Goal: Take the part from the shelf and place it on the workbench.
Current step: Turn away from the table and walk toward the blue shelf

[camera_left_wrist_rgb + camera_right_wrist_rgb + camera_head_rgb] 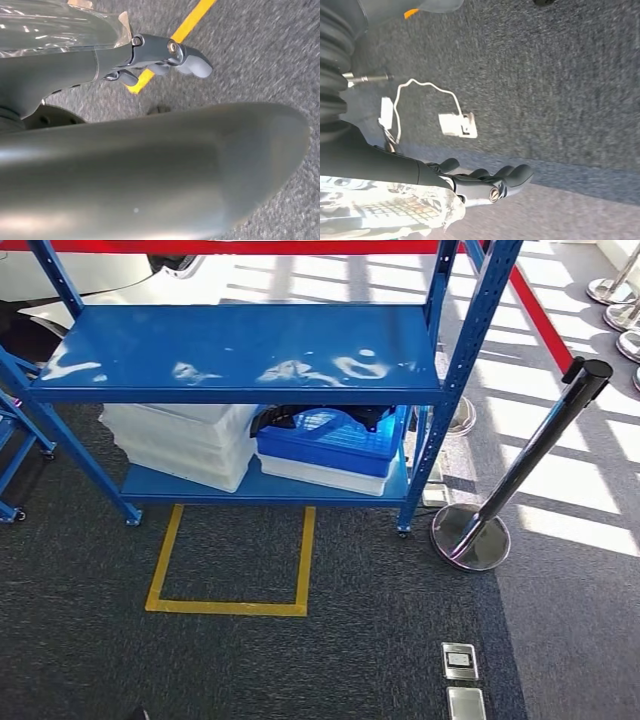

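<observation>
The black part [324, 416] lies in a blue crate [332, 445] on the lower level of the blue shelf [241, 350], partly hidden under the upper board. My left hand [166, 57] hangs over grey carpet beside a yellow floor line, fingers stretched out and holding nothing. My right hand [486, 180] also hangs above the carpet with its fingers extended and nothing in them. Both hands are far from the shelf.
White bins [189, 440] are stacked left of the crate, and a white tray lies under it. A yellow taped square [234, 605] marks the carpet before the shelf. A black stanchion [521, 470] with a red belt stands at the right, near floor sockets [459, 662].
</observation>
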Available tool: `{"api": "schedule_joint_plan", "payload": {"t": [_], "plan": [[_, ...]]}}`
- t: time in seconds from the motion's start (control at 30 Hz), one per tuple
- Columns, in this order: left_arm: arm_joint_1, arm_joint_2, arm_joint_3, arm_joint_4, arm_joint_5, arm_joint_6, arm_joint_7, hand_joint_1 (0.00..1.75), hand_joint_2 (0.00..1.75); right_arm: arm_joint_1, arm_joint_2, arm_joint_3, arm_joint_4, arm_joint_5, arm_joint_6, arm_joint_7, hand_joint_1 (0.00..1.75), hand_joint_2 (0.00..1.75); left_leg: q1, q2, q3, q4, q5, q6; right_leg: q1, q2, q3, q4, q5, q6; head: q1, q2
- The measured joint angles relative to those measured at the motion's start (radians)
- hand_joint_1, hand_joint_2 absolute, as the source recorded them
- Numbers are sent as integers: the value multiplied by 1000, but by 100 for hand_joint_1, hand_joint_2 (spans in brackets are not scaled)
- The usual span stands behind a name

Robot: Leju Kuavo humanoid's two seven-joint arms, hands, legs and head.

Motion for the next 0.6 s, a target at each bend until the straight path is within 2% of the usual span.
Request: {"api": "schedule_joint_plan", "payload": {"t": [0.03, 0.07, 0.1, 0.13, 0.17, 0.2, 0.23, 0.27, 0.3, 0.37, 0.43, 0.5, 0.53, 0.57, 0.6], "plan": [[0, 0, 0, 0, 0, -3, -3, 0, 0, 1, 0, 0, 0, 0, 1, 0, 0, 175, 3, 8, -30, 65, -27, -5, 0, -14, 0, 0, -1, -1, 0, 0], [0, 0, 0, 0, 0, -6, -5, 0, 0, 1, 0, 0, 0, 0, 2, 0, 0, 175, 7, 12, -51, 109, -39, -9, -1, -27, 0, 0, -2, 0, 0, 0], [0, 1, 1, 0, 0, -8, -7, 0, 0, 1, 0, 0, 0, 0, 2, 0, 0, 175, 11, 15, -57, 120, -32, -13, -2, -39, 0, 1, -3, 1, 0, 0], [1, 1, 1, 0, 0, -12, -10, 0, 0, 1, 0, 0, 0, 0, 2, 0, 0, 175, 14, 20, -44, 94, -9, -17, -4, -50, 2, 2, -5, 4, 0, 0], [1, 1, 1, 0, 0, -16, -13, 0, 0, 0, 1, 0, 0, 0, 3, 0, 0, 175, 17, 32, -13, 34, 26, -19, -5, -60, 5, 3, -8, 8, 0, 0], [1, 2, 1, 0, 0, -20, -17, 0, 0, -1, 1, 0, 0, 1, 3, 0, 0, 175, 17, 53, 22, -33, 54, -22, -6, -69, 9, 4, -12, 14, 0, 0], [0, 2, 1, 0, 0, -23, -19, 0, 0, -1, 1, 0, 0, 1, 3, 0, 0, 175, 15, 72, 50, -90, 73, -20, -5, -78, 11, 6, -16, 21, 0, 0], [0, 2, 1, 0, 0, -27, -21, 0, 0, -1, 1, 0, 0, 1, 3, 0, 0, 175, 12, 87, 67, -126, 81, -15, -2, -85, 14, 7, -19, 27, 1, 0], [0, 2, 1, 0, 0, -30, -23, 0, 0, -2, 1, 0, 0, 2, 3, 0, 0, 175, 7, 93, 70, -136, 78, -9, -1, -93, 16, 7, -21, 33, 2, 0], [4, 2, 2, 0, 0, -35, -27, 0, 0, -6, 1, 0, 0, 3, 4, 0, 0, 175, 5, 78, 68, -139, 80, 9, -3, -105, 22, 5, -24, 44, 3, 0], [7, 2, 2, 0, 0, -37, -29, 0, 0, -10, 1, 0, 0, 5, 4, -1, 0, 175, 6, 64, 68, -142, 83, 24, -7, -78, 15, 34, -53, 53, 4, 0], [5, 2, 3, 0, 0, -40, -29, 0, 0, -10, 1, 0, 1, 6, 4, -1, 0, 175, 6, 48, 68, -144, 85, 34, -8, -36, -32, 141, -116, 55, 6, 0], [4, 1, 3, 0, 0, -41, -29, 0, 0, -9, 1, 0, 1, 6, 4, -1, 0, 175, 4, 38, 68, -144, 85, 37, -7, -27, -65, 211, -146, 54, 6, 0], [4, 1, 3, 0, 0, -43, -29, 0, 0, -7, 1, 0, 1, 6, 4, -1, 0, 175, 2, 27, 68, -144, 85, 39, -6, -23, -93, 267, -162, 53, 6, 0], [5, 1, 3, 0, 0, -43, -29, 0, 0, -5, 1, 0, 1, 6, 4, -1, 0, 175, -1, 15, 69, -143, 85, 40, -5, -21, -107, 291, -158, 50, 6, 0]]}}
